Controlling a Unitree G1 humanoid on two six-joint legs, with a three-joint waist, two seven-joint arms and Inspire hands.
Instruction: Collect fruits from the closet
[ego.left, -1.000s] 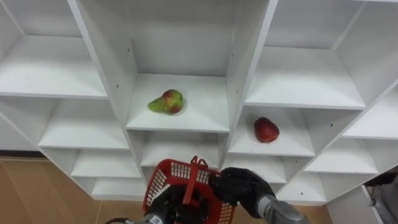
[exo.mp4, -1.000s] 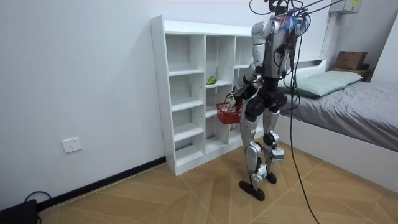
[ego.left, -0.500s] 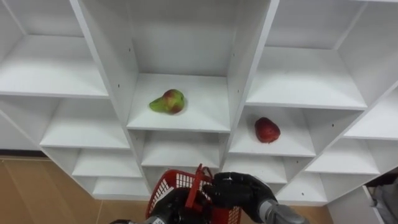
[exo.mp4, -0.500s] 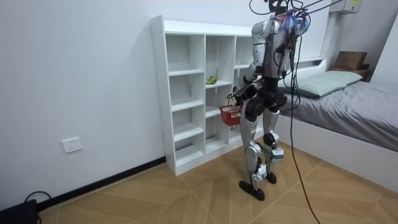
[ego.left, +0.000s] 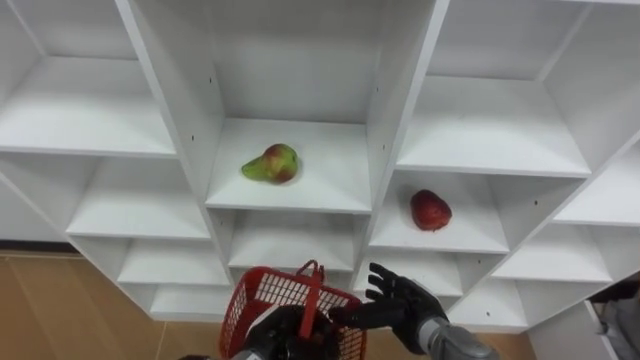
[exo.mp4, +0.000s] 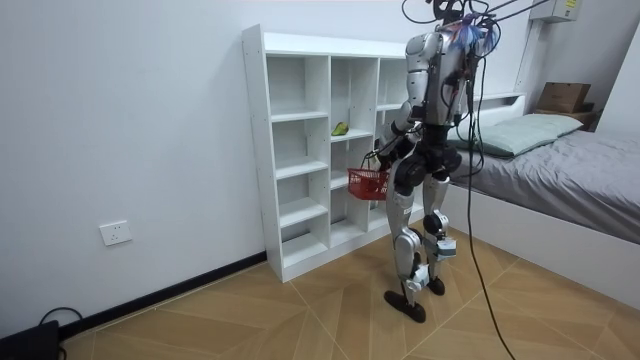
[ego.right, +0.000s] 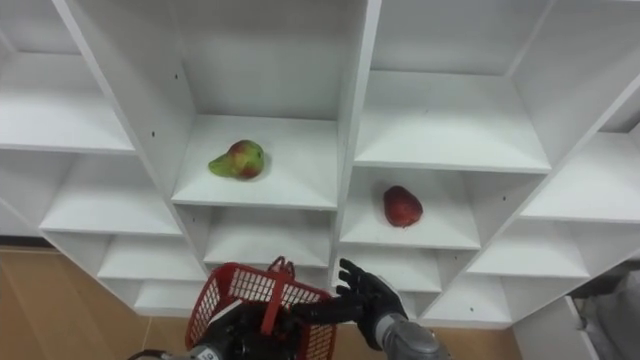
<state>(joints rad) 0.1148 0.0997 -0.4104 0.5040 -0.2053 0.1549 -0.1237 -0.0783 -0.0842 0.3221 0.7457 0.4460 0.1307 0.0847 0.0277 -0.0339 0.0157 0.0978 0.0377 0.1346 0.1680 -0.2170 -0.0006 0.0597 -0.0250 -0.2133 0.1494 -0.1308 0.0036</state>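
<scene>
My left hand (ego.left: 283, 332) is lowest and nearest to me. Its fingers are curled round the upright handle of the red basket (ego.left: 262, 290), which it holds up in front of my body. My right hand (ego.left: 402, 303) is just beside the basket's right rim, fingers spread wide and straight and gripping nothing. Its thumb reaches in toward the handle, though I cannot tell whether it touches.

Beyond the basket stands the white closet (ego.left: 404, 100), which I face from close by. Both fruits lie on its shelves. The pear (ego.left: 270, 163), green with a red blush, lies on its side in the compartment straight above the basket. The red apple (ego.left: 430, 210) sits above and to the right of the basket, one column over and a shelf lower than the pear. In the room view, a bed (exo.mp4: 560, 170) lies well apart from the basket, to my right.
</scene>
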